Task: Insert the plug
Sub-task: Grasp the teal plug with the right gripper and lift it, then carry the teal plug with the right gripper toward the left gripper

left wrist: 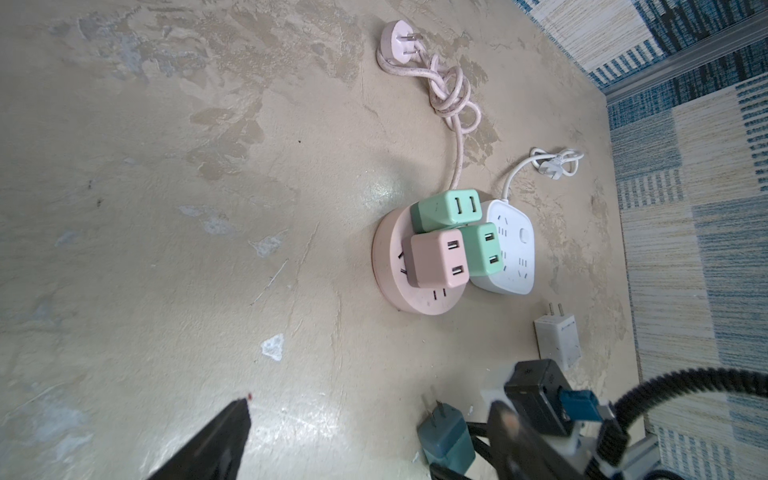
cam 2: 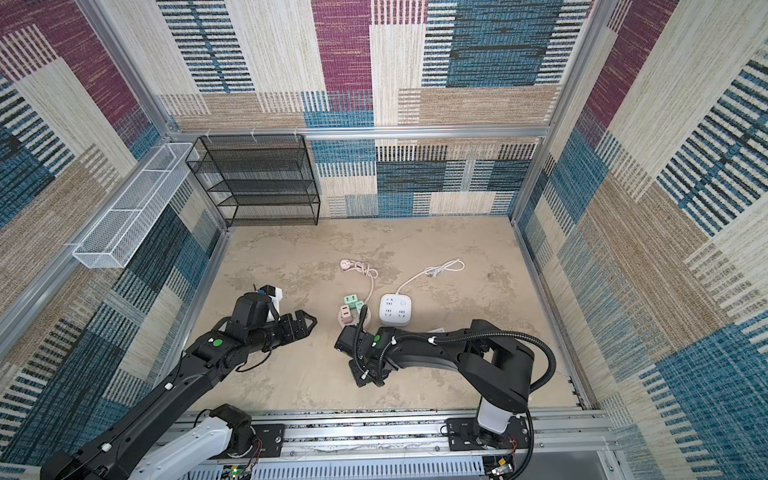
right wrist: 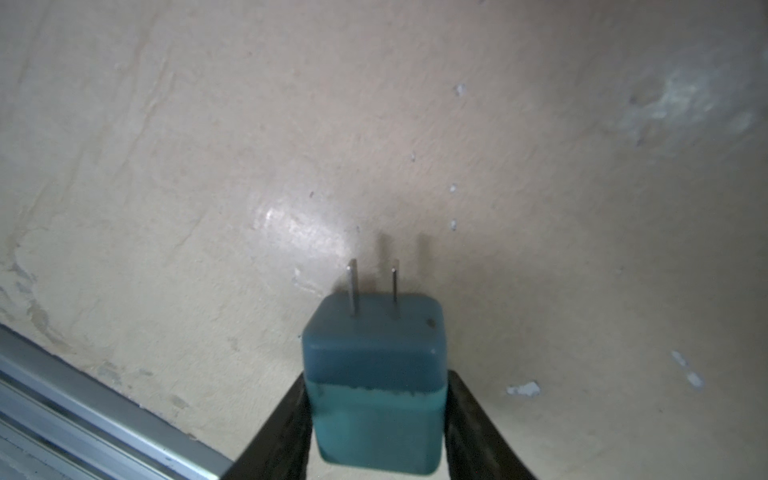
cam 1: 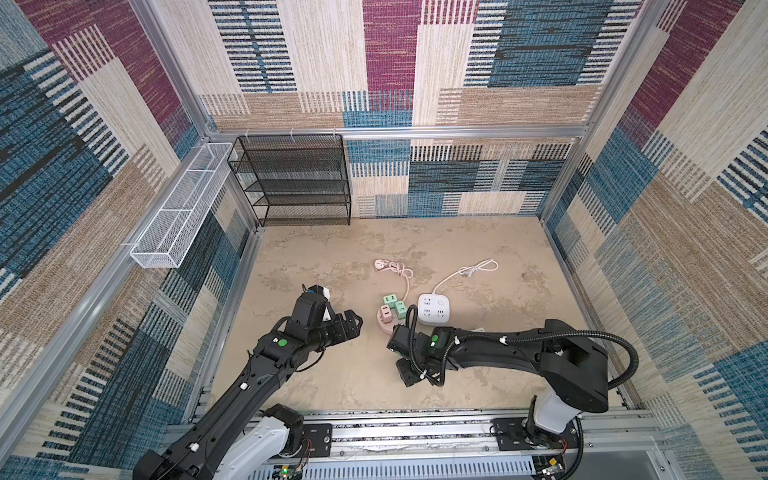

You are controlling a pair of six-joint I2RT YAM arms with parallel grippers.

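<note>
1. On the left wall hangs a white wire basket (cam 1: 174, 212). Beside it, a black mesh shelf (cam 1: 295, 183) stands at the back of the desk (cam 1: 490, 374).
2. The left arm (cam 1: 266, 361) reaches in over the left part of the desk. Its jaws stand wide apart with nothing between them, aimed toward the round pink hub (cam 1: 384, 326), near it but not touching.
3. The hub lies flat near the middle of the desk. In the left wrist view a green adapter (left wrist: 446, 210), another green adapter (left wrist: 484, 249) and a pink adapter (left wrist: 436, 264) sit plugged into its top. Other slots are bare. Its pink cord (left wrist: 451, 91) runs back into a knot and ends in a loose three-pin head.
4. A white power strip (cam 1: 434, 309) sits just beside the hub on the right. Its white cord (left wrist: 557, 166) is bundled behind it.
5. A white charger (left wrist: 557, 338) lies flat on the desk near the strip, on its front side.
6. The right arm (cam 1: 519, 353) stretches across to the middle. Its jaws are closed against both sides of the teal plug (right wrist: 376, 382). The plug's two prongs stick out over bare desk and point roughly toward the hub, on the hub's near side and apart from it. The arm hides the plug in both top views. Whether the plug touches the desk I cannot tell.
</note>
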